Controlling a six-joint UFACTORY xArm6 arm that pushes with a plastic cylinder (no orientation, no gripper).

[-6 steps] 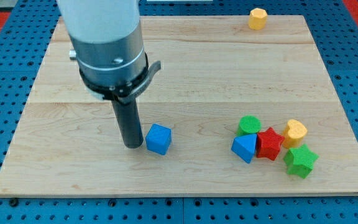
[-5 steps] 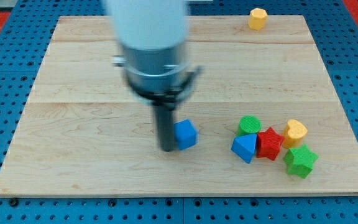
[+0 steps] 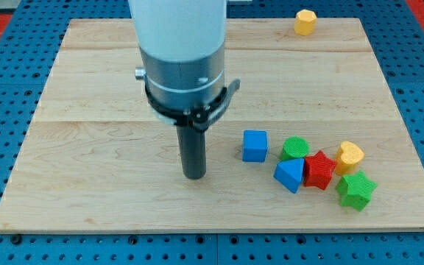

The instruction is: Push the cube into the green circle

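Note:
The blue cube [image 3: 255, 146] lies on the wooden board, just left of the green circle [image 3: 295, 148], with a narrow gap between them. My tip [image 3: 193, 175] rests on the board to the left of the cube, a clear gap apart from it. Below the green circle sits a blue triangular block [image 3: 289, 174], touching a red star [image 3: 319, 170].
A yellow heart [image 3: 350, 156] and a green star [image 3: 356, 191] sit at the right of the cluster. A yellow hexagonal block [image 3: 305, 22] lies at the board's top right. The board's bottom edge [image 3: 212, 224] runs below my tip.
The blue cube has slid right, from mid-board to beside the green circle. My tip moved right with it and now stands apart from it.

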